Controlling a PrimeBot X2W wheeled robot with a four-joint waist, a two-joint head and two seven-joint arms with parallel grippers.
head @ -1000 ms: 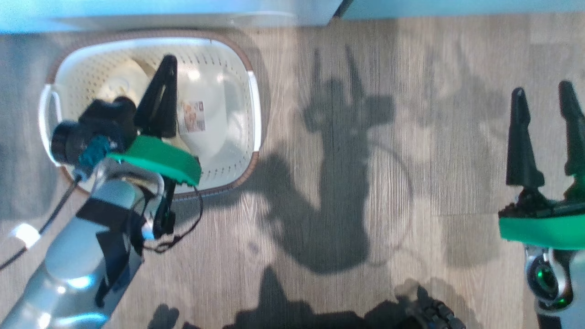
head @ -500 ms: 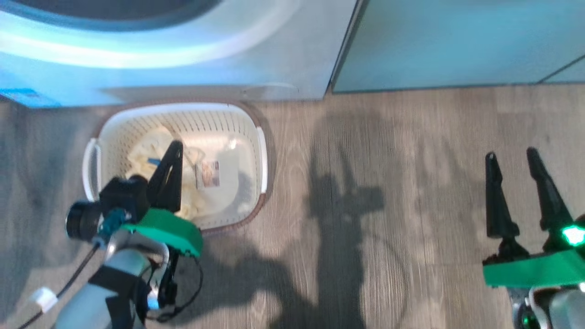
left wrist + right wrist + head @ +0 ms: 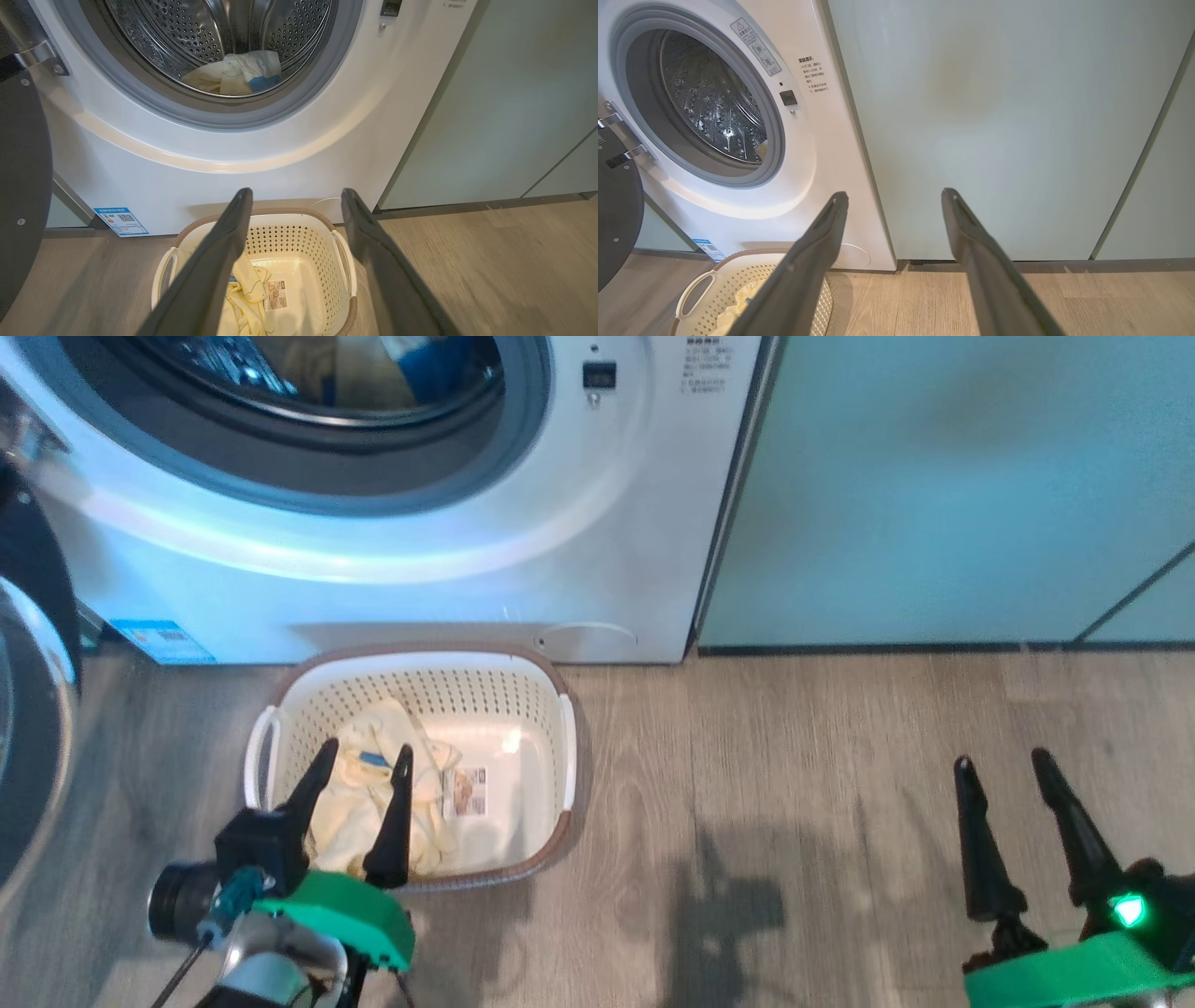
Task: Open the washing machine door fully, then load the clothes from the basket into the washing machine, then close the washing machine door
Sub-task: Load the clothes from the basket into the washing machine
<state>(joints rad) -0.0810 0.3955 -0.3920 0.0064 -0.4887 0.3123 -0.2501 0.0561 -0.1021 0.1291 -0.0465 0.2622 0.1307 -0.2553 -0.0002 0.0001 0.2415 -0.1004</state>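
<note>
- head view: left gripper (image 3: 366,749) hangs over the near left part of the basket (image 3: 523,658), its two dark fingers spread apart with nothing between them, pointing toward the washing machine (image 3: 467,579).
- pale yellow clothes (image 3: 350,812) with a bit of blue trim lie in the left half of the basket; a label shows on the bare base to their right.
- the basket stands on the wood floor (image 3: 794,756) just in front of the machine, below the open drum mouth, where garments (image 3: 373,373) lie inside.
- the washing machine door (image 3: 28,709) is swung out at the left edge.
- right gripper (image 3: 1001,759) hovers over bare floor well to the right, fingers parted and empty, before a pale green cabinet panel (image 3: 934,485).
- left wrist view: left gripper (image 3: 296,192) stands wide open above the basket (image 3: 289,233); clothes (image 3: 247,289) lie in it beside the left finger.
- cream and blue garments (image 3: 243,70) rest at the bottom of the steel drum (image 3: 187,28); the door (image 3: 23,163) hangs open at left on its metal hinge (image 3: 39,53).
- right wrist view: right gripper (image 3: 895,192) is open and holds nothing, facing the cabinet panel (image 3: 994,116); the machine (image 3: 822,154), its open door (image 3: 616,210) and the basket (image 3: 733,280) lie to the left.
</note>
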